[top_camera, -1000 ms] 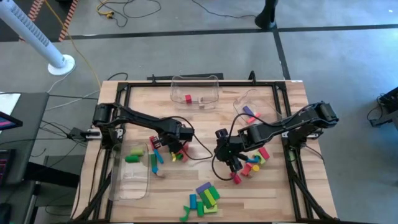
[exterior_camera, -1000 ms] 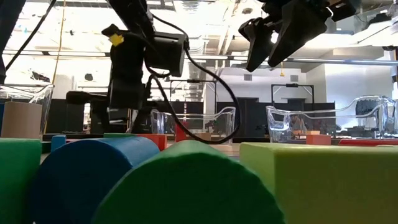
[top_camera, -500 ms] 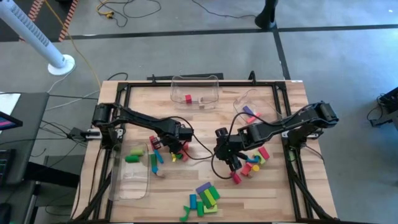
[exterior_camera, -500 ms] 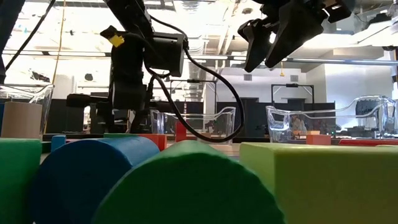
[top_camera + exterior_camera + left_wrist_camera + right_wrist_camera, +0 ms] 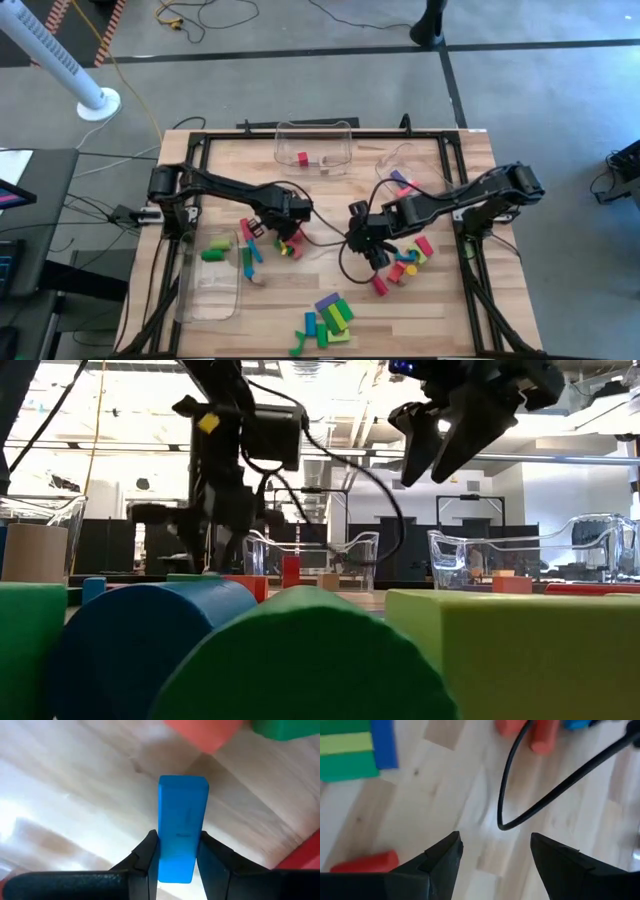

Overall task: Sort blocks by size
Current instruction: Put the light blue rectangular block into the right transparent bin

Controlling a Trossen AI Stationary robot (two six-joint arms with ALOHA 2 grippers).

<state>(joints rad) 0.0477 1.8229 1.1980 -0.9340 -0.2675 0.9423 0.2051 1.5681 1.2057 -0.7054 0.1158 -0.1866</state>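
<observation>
Left gripper [image 5: 177,851]: its jaws have just closed from a wider gap onto a long blue rectangular toy block [image 5: 182,827], pinching it across its narrow sides near one end; the wrist view shows both fingers flat against it.
Held block: the bar pokes forward past the fingertips over bare wood, with a red block [image 5: 202,732] and a green one just beyond its far end.
Where on the table: the left gripper [image 5: 283,232] sits left of centre on the light wooden table [image 5: 470,310], over the small cluster of red, green and yellow blocks [image 5: 288,245].
What changed: a second ago that arm stood low and upright among the blocks; now, in the low view, it leans and looks lifted a little, so the pick seems made.
Right gripper [image 5: 492,851]: jaws spread as wide as before, nothing between them, hovering over bare wood with a black cable [image 5: 517,785] crossing ahead.
Right arm position: the right gripper [image 5: 372,252] hangs just right of centre, beside the red and blue pile [image 5: 405,262], barely moved.
Bins: a clear plastic bin [image 5: 313,148] at the far edge holds a small red block; another clear bin [image 5: 213,290] lies at the left, near the front.
Meaning for the task: one bar is now in hand and, by my reading, ready to be carried to a bin; most blocks are not yet sorted.
</observation>
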